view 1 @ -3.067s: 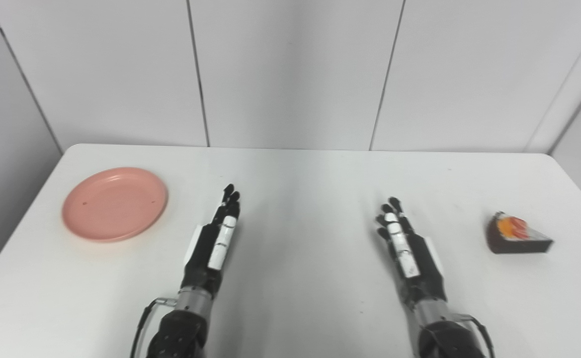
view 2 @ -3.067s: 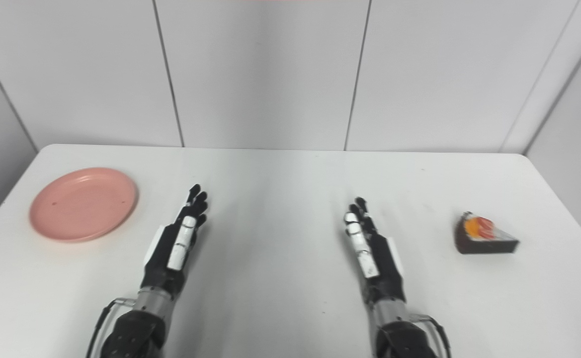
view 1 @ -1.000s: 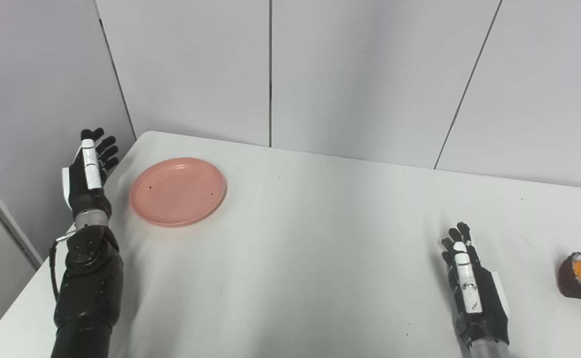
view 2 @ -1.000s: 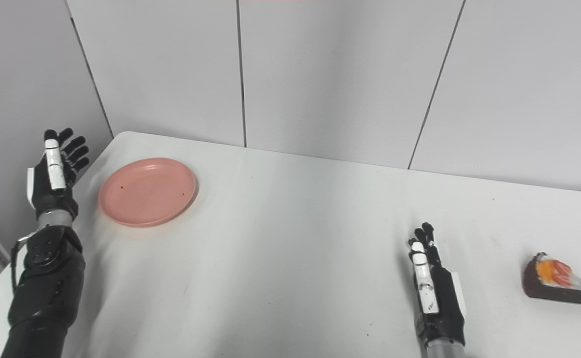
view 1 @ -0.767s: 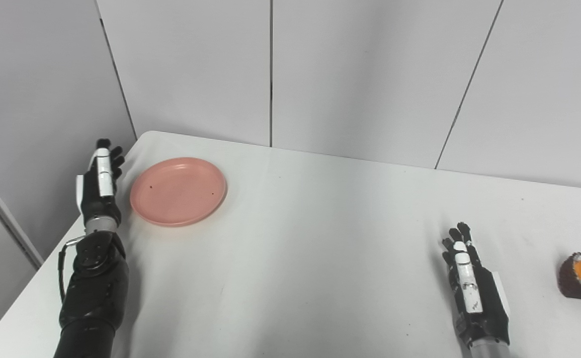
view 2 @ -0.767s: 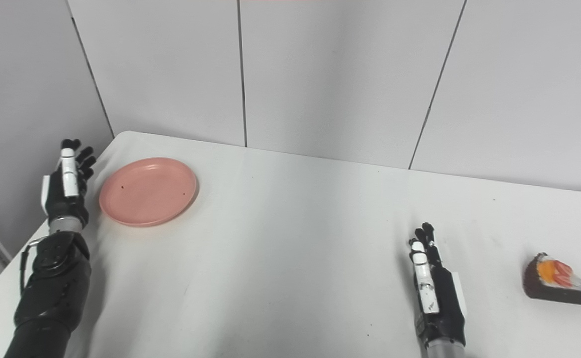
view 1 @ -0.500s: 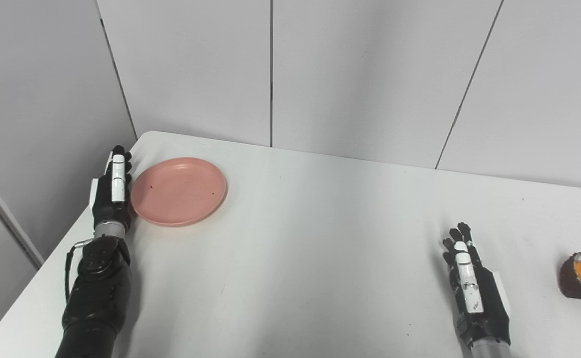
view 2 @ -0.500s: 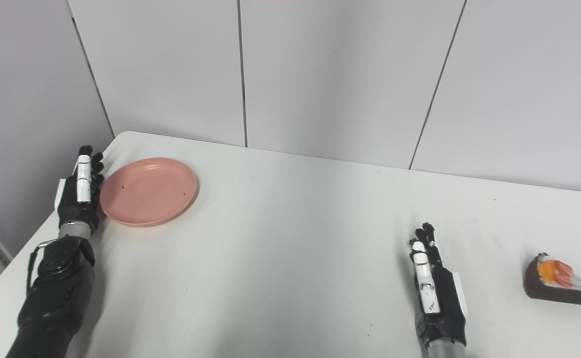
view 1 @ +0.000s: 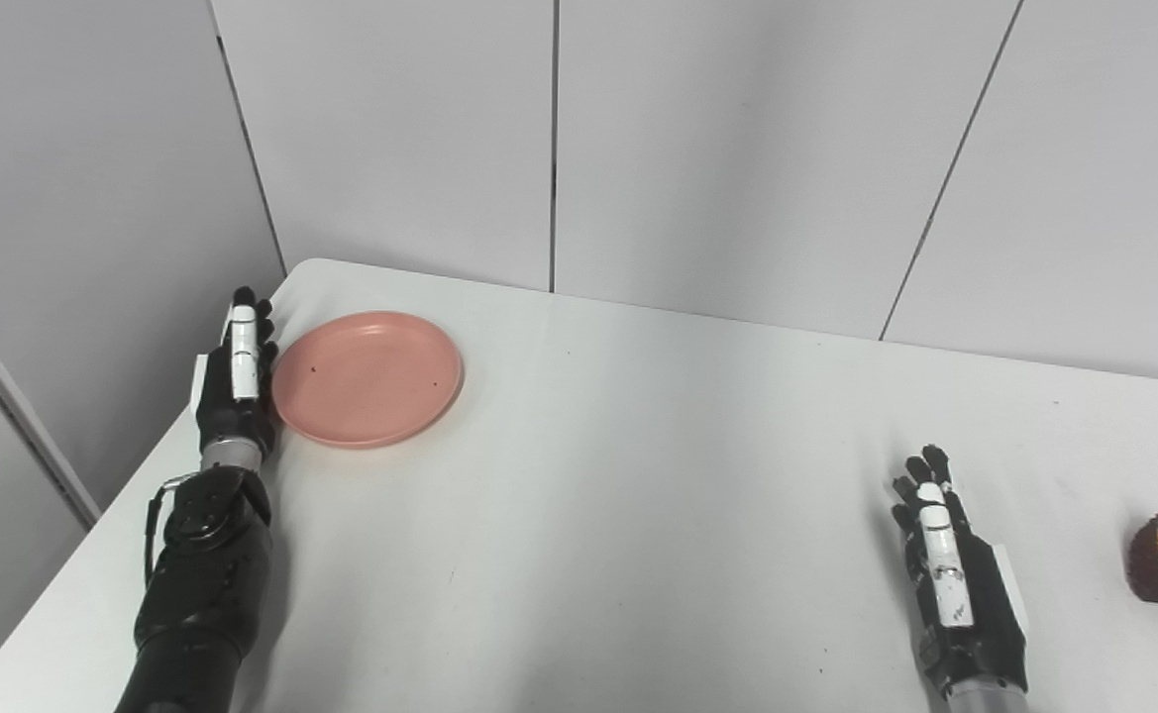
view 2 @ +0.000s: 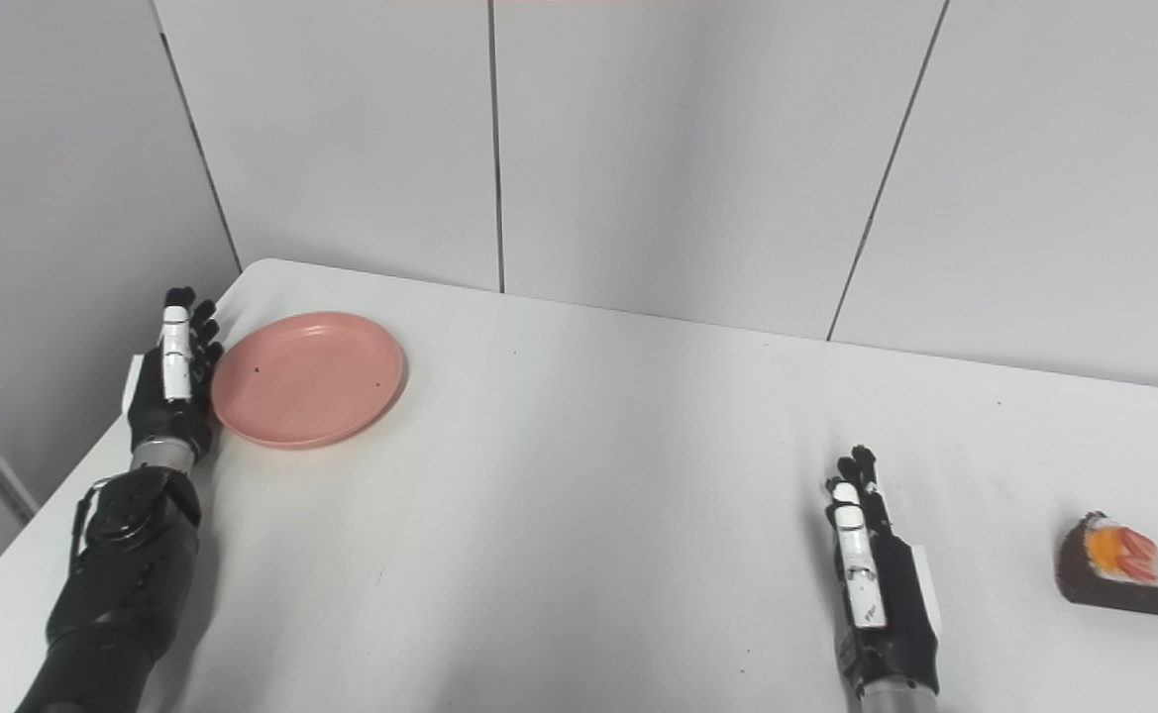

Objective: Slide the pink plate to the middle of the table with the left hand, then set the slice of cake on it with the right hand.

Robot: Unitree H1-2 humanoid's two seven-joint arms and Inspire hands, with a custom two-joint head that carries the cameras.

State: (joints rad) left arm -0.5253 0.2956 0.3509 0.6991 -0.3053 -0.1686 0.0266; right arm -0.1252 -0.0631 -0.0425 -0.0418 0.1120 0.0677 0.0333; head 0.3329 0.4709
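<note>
So the round pink plastic plate (view 1: 368, 378) sits near the white bench's (view 1: 618, 515) far left corner, left hand (view 1: 235, 381) flat and empty against its outer rim. Looks like the slide starts here: push rightward. Right hand (view 2: 876, 584) rests open, chocolate cake slice (view 2: 1123, 579) well apart.

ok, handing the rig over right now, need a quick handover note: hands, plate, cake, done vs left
Left hand: open, fingers straight, set against the left edge of the pink plate; not gripping.
Right hand: open, flat on the table, idle, well short of the cake.
Plate: near the far-left corner, not yet in the middle.
Slice of cake: on the table at the far right, untouched.
Done: left hand positioned for the push.
Left: slide the plate to the middle, then place the cake on it.
</note>
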